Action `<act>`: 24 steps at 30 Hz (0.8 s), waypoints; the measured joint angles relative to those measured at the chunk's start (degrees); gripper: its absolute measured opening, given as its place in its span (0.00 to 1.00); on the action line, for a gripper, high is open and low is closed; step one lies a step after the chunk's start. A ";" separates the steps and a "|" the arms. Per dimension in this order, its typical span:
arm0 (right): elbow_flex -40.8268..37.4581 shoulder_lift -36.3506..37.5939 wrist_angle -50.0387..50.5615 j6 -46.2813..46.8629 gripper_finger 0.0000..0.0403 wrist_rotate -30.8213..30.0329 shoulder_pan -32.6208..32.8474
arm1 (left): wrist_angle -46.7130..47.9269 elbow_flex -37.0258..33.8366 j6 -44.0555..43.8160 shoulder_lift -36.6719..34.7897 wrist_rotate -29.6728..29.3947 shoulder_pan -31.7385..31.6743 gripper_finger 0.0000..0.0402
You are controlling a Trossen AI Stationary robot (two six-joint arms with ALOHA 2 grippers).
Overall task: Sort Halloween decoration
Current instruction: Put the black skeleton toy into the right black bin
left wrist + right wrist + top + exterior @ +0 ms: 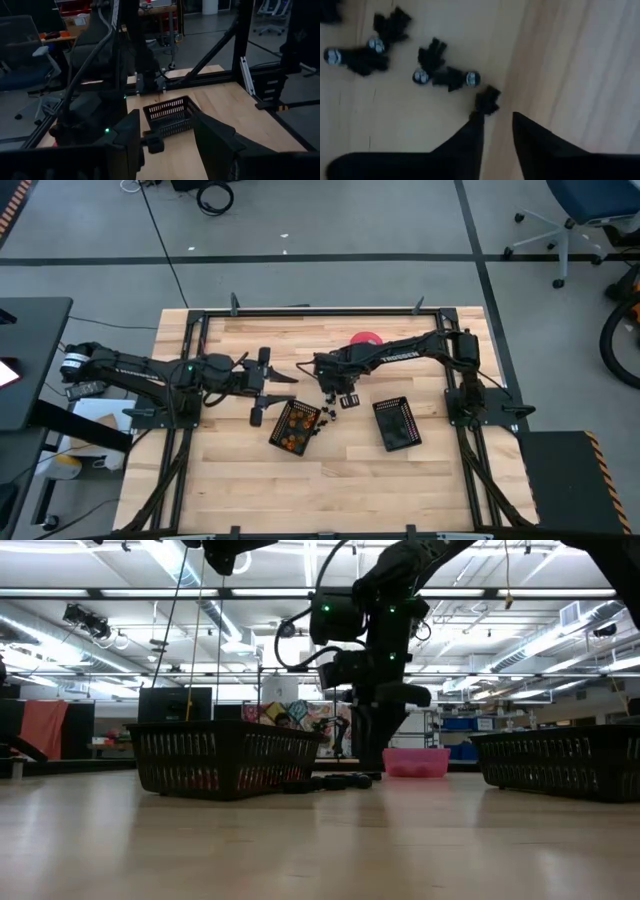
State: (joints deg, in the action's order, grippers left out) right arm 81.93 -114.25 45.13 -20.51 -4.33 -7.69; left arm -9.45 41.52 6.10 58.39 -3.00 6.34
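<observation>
The right gripper hangs low over the pale wooden table with its two dark fingers slightly parted and nothing between them; a small black spider-like Halloween decoration lies just beyond the fingertips, nearly touching one, and more black pieces with pale grey-white faces are scattered farther out from it. To take the nearest piece cleanly, I judge the fingers should shift a little so they straddle it, settle to the wood and close gently, without sweeping the neighbours along. The high view adds what the wrist camera cannot: a black mesh basket holding orange roundish pieces sits just beside this gripper, a second black mesh basket lies farther off on its other side, and a pink round bowl rests behind the arm. The left gripper waits partly open, empty, near the orange-filled basket.
</observation>
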 joint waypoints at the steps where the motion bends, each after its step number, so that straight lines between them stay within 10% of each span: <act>1: -0.71 0.02 -1.47 0.02 0.30 0.65 -0.03 | -0.02 0.00 -0.02 0.00 0.02 0.04 0.39; 12: -6.51 0.05 -7.74 2.01 0.37 0.93 0.00 | -0.18 0.00 0.00 0.00 0.03 0.43 0.39; 24: -7.16 0.16 -8.51 2.99 0.09 1.24 0.14 | -0.19 0.00 0.12 0.00 0.02 0.43 0.39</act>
State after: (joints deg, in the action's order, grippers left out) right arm 74.77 -114.09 36.62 -17.52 -3.08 -7.55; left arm -9.64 41.52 6.22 58.39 -2.98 6.76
